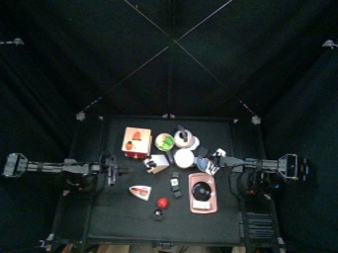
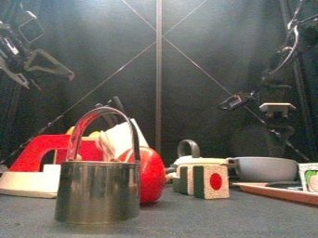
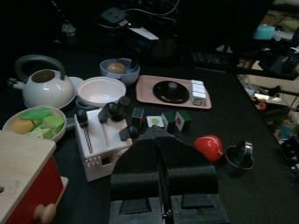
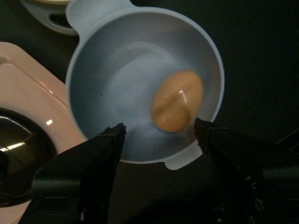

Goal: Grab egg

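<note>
Right gripper (image 4: pixel 159 140) hangs at the frame's lower middle, jaws spread wide; left arm (image 1: pixel 59 168) rests at left.

Between my right pincer's (image 4: pixel 160 140) matt black jaws I see the egg (image 4: pixel 177 100), tan with a smooth, glossy shell, lying in a pale blue-grey bowl (image 4: pixel 111 79) that looks like smooth plastic with a soft sheen. Beside the bowl, the pink tray (image 4: pixel 26 92) reads as glossy plastic, and the black round thing on it (image 4: pixel 12 144) is glossy. Ahead of my left pincer (image 3: pixel 163 162) stands a kettle (image 3: pixel 45 85) with a shiny enamel-like finish, a glossy white bowl (image 3: pixel 100 90) and a wooden block (image 3: pixel 26 179). The cup (image 2: pixel 97 191) looks like brushed metal; the red ball (image 2: pixel 149 175) behind it may be glossy plastic.
</note>
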You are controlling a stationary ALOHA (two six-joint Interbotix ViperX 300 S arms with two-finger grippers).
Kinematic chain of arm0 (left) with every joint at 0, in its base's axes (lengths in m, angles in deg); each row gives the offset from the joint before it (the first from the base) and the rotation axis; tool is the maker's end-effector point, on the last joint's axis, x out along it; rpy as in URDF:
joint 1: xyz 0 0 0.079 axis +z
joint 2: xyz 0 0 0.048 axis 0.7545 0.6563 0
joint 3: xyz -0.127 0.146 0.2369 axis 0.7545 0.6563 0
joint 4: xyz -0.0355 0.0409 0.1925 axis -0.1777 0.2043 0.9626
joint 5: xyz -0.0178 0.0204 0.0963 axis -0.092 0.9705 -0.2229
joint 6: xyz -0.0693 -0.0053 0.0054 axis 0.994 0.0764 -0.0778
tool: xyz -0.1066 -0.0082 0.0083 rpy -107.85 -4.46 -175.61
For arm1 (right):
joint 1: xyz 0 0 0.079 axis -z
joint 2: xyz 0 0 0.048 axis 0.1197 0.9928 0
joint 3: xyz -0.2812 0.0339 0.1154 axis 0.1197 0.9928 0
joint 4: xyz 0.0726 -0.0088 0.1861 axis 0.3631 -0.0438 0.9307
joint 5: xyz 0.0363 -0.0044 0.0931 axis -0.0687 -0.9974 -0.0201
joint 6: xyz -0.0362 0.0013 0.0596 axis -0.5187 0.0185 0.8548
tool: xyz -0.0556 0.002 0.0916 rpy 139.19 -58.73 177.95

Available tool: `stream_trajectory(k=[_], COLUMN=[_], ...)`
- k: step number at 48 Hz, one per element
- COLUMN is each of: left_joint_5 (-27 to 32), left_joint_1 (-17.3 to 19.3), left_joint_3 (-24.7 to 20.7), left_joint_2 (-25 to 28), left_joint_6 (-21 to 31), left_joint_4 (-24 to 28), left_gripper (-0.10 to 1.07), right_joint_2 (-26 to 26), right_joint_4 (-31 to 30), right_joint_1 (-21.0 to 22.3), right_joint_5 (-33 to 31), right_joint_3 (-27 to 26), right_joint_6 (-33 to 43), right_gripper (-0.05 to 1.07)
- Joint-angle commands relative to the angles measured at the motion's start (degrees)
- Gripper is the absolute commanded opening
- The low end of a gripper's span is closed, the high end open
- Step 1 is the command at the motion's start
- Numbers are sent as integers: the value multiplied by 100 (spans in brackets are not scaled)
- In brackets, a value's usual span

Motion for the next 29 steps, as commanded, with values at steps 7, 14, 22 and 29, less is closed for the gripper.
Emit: stream_trajectory(k=[7,14,22,29], left_joint_5=[-18,-26,-26,-26], left_joint_1=[9,9,9,9], left_joint_3=[-79,-79,-70,-70], left_joint_2=[26,26,26,26], left_joint_6=[-9,-9,-9,-9], left_joint_4=[-9,-9,-9,-9], left_gripper=[0,0,0,0], right_joint_2=[70,193,220,193], right_joint_4=[114,193,79,105], right_joint_1=[237,483,510,510], right_joint_5=[299,431,475,466], right_joint_3=[-105,-70,-88,-53], right_joint_6=[18,-9,9,9], right_gripper=[95,95,95,95])
